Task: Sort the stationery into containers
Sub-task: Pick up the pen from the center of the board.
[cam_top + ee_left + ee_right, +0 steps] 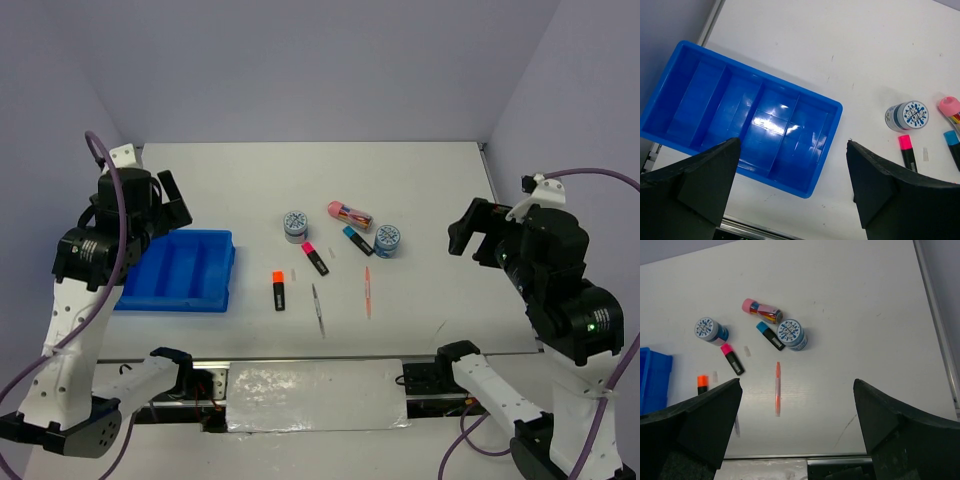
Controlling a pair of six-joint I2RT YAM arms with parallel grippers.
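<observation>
Black fingers (700, 185) of my left gripper (792, 150) fill the bottom of the left wrist view. The jaws are spread wide with nothing between them. Below them, on the left side of the white counter (420, 180), sits the bright blue tray (695, 100), its four long compartments running side by side. My right gripper (797, 385) hangs on the other side of the counter, its jaws just as wide apart and with nothing in them.

All the stationery lies on the counter to the right of the tray, none of it in a compartment. Nearest the tray is the orange-capped highlighter (279, 290). The pink-capped highlighter (315, 257) lies a little farther back. The blue-capped highlighter (357, 240) lies between the pink capsule case (350, 214) and the right disc (387, 239), with its black end just beside that disc. The left disc (296, 224) stands apart, behind the pink-capped highlighter. The thin grey pen (318, 310) and the thin pink pen (368, 290) lie toward the near edge, well apart from each other.

Both discs carry a blue-and-white splash print with lettering across the lid, but I cannot read the words. Each highlighter has a small pale label on its black barrel, too small to read.
</observation>
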